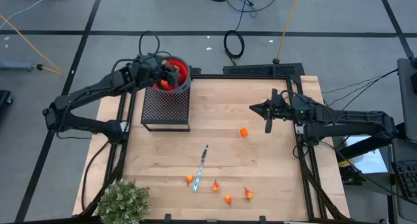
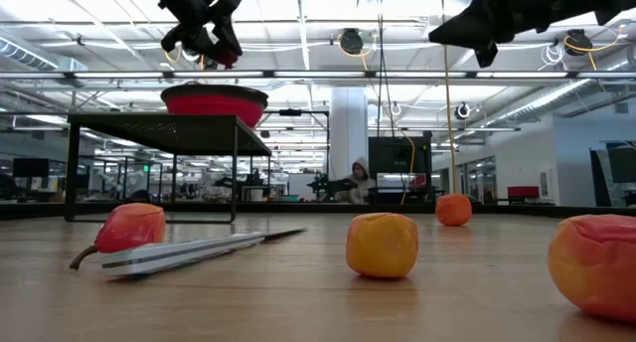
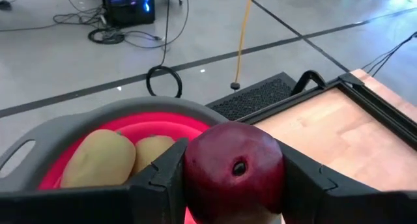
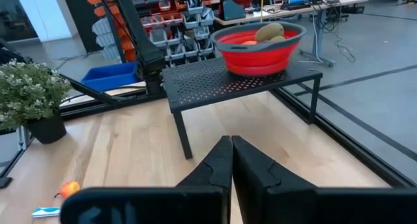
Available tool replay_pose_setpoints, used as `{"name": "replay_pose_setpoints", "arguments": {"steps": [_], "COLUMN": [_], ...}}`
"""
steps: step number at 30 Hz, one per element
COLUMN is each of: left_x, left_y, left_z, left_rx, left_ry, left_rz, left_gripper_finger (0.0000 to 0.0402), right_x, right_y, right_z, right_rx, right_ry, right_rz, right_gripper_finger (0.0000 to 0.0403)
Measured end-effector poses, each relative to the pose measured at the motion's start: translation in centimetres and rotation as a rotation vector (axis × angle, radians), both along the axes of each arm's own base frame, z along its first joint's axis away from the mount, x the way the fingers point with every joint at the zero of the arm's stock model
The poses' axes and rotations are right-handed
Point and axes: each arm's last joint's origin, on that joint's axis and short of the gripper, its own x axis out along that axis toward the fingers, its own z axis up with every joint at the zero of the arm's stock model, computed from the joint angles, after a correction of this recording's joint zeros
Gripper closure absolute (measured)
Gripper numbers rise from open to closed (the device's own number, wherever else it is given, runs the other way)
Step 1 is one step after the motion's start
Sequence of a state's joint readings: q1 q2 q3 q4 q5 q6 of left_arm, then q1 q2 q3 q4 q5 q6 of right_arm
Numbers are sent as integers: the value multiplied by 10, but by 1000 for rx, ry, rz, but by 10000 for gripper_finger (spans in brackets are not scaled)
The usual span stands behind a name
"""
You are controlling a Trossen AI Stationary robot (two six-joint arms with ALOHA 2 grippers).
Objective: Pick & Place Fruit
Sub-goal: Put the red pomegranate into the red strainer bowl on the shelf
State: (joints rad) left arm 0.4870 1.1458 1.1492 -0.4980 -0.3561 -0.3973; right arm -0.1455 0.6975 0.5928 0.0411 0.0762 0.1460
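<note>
Gripping dark-red fruit (image 3: 234, 168), left pincer (image 3: 228, 185) over red bowl (image 3: 78, 123); right pincer (image 4: 231, 162) pressed together.

The table (image 1: 221, 133) is seen whole from straight overhead. It is viewed level from its surface by a low camera facing the room. The bowl (image 3: 98, 120) is seen close by the left wrist camera and farther off (image 4: 260, 42) by the right.
</note>
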Motion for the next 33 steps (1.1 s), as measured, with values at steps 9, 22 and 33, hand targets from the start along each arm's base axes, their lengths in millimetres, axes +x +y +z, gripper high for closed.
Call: {"name": "replay_pose_setpoints", "arguments": {"steps": [9, 22, 33], "left_x": [-1, 5, 8], "left_y": [2, -6, -12], "left_z": [0, -1, -1], "left_rx": [34, 454, 608], "left_ry": [46, 568, 764], "left_rz": [-33, -313, -420], "left_gripper_finger": [220, 218, 218], "right_x": [-1, -1, -1], "right_y": [0, 0, 0], "right_z": [1, 1, 1], "right_rx": [-2, -30, -32], "right_ry": [-12, -6, -5], "right_rz": [0, 3, 0], "right_gripper_finger": [402, 403, 403]}}
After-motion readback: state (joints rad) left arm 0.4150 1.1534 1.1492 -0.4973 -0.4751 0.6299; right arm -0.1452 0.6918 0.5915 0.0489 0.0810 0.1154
